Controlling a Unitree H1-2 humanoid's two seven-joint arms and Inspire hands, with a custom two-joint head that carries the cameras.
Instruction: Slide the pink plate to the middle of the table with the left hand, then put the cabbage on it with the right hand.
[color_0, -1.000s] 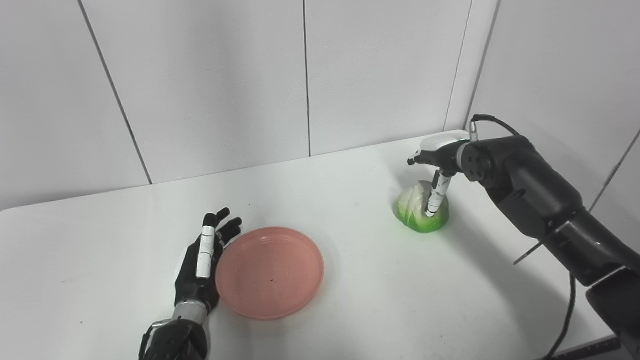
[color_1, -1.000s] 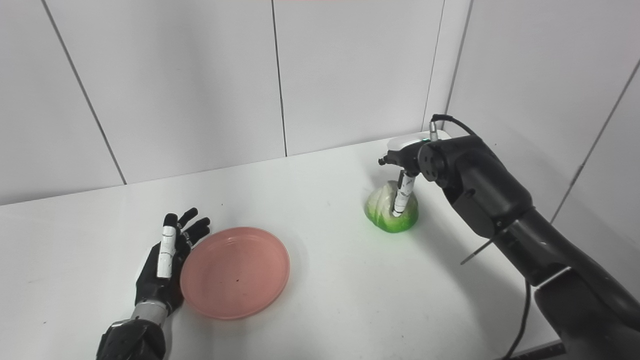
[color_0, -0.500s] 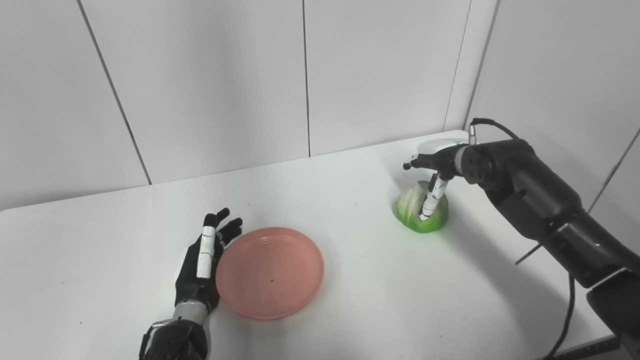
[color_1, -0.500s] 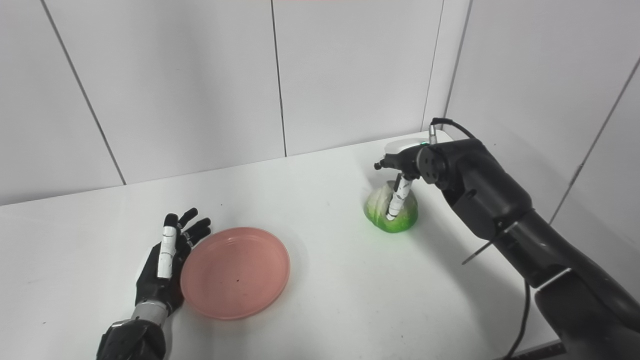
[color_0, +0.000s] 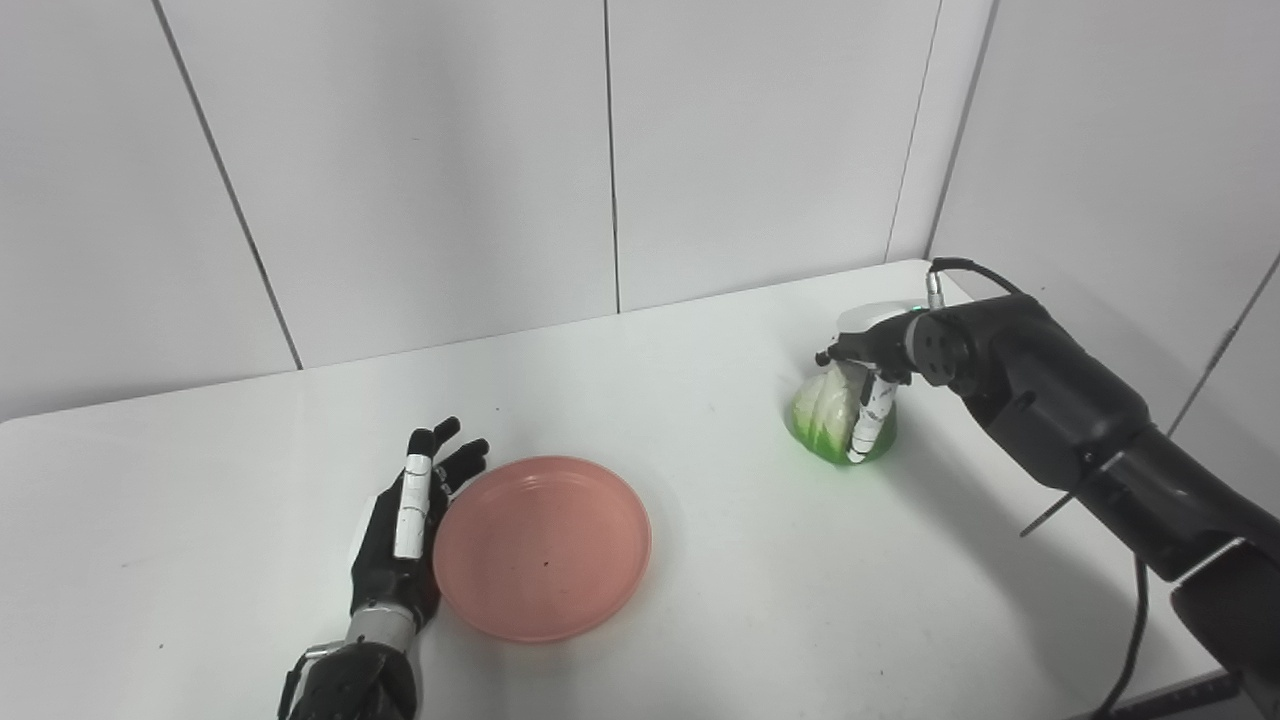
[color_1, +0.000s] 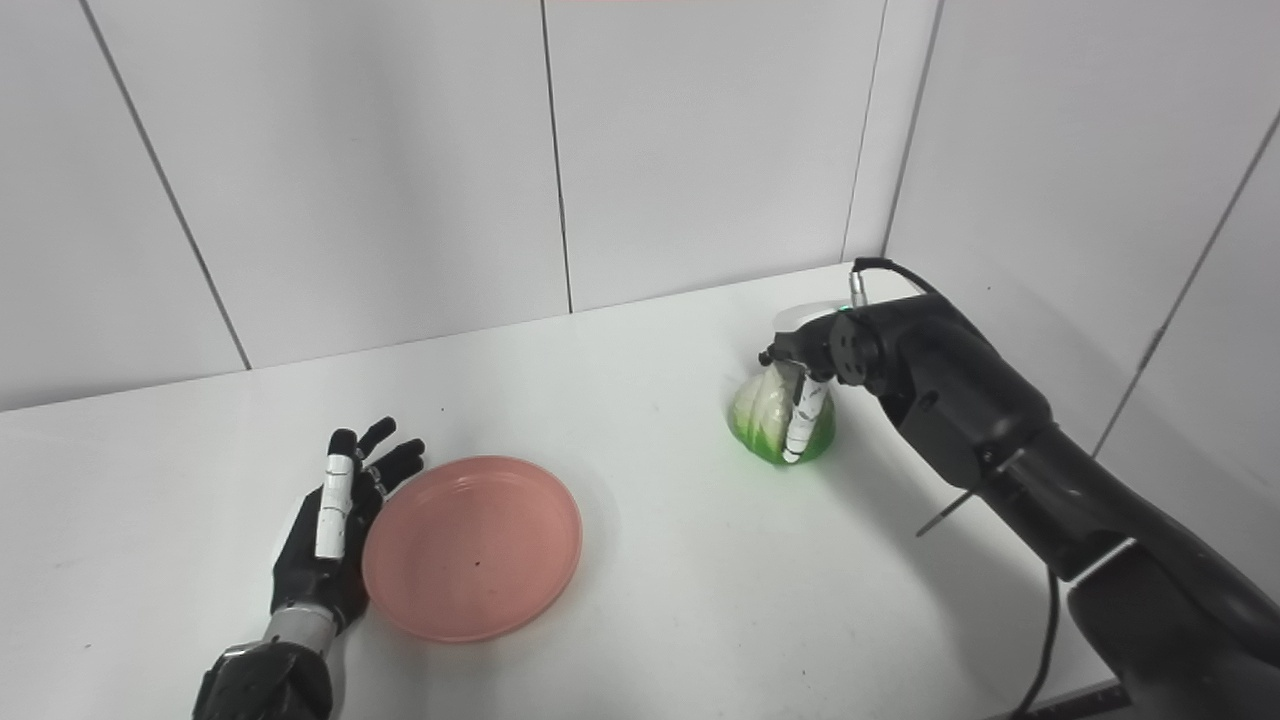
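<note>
The pink plate (color_0: 542, 546) lies flat on the white table (color_0: 700, 620), left of the middle. My left hand (color_0: 405, 520) rests open on its edge against the plate's left rim, fingers straight and pointing away from me. At the right rear the green-and-white cabbage (color_0: 830, 420) stands on the table. Over its top sits my right hand (color_0: 868, 385), its fingers reaching down around the cabbage's right side but not yet closed on it. The fingers behind the cabbage are hidden.
White wall panels (color_0: 610, 150) rise right behind the table and along its right side, close to the cabbage. A black cable (color_0: 1130, 640) hangs from my right forearm near the table's front right corner.
My right hand has come down onto the cabbage and its fingers are still open around it. The cabbage has stayed in place. Left hand and plate have stayed still.
</note>
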